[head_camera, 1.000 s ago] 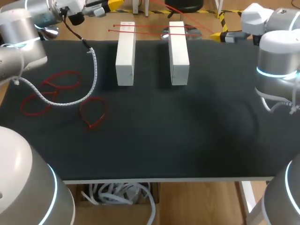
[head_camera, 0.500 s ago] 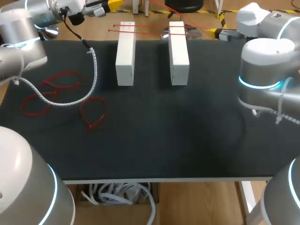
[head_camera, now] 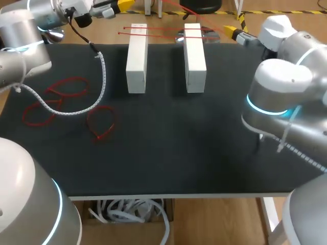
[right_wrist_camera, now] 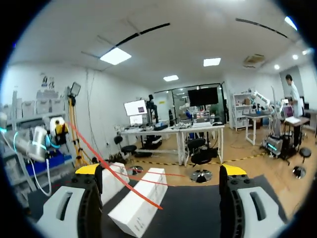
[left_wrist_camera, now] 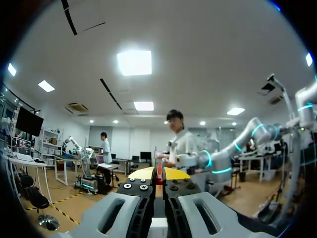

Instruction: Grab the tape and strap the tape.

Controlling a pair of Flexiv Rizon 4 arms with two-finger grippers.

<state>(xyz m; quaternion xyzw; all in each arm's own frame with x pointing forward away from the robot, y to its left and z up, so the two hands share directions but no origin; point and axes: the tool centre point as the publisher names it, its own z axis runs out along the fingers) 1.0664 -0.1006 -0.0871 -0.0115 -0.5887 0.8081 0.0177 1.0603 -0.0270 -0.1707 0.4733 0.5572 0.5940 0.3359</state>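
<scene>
My left gripper (head_camera: 120, 5) hangs beyond the table's far left edge, shut on a thin red tape (left_wrist_camera: 159, 171) that shows between its yellow tips. In the right wrist view that taut red tape (right_wrist_camera: 129, 179) slants across in front of my right gripper (right_wrist_camera: 161, 171), whose fingers stand wide open with nothing touching them. From above, the right gripper (head_camera: 233, 32) sits at the far edge, just right of two upright white blocks (head_camera: 137, 58) (head_camera: 194, 58). Two more red tapes (head_camera: 163, 28) lie across the far ends of both blocks.
Several looped red ties (head_camera: 60, 94) (head_camera: 102, 122) lie on the black mat (head_camera: 173, 143) at the left, under a white spiral cable (head_camera: 102, 76) trailing from my left arm. My right arm's elbow (head_camera: 278, 97) hangs over the mat's right side.
My right arm has swung in over the table's right side, and its gripper moved left and farther back towards the blocks. The left arm and the tapes stayed put.
</scene>
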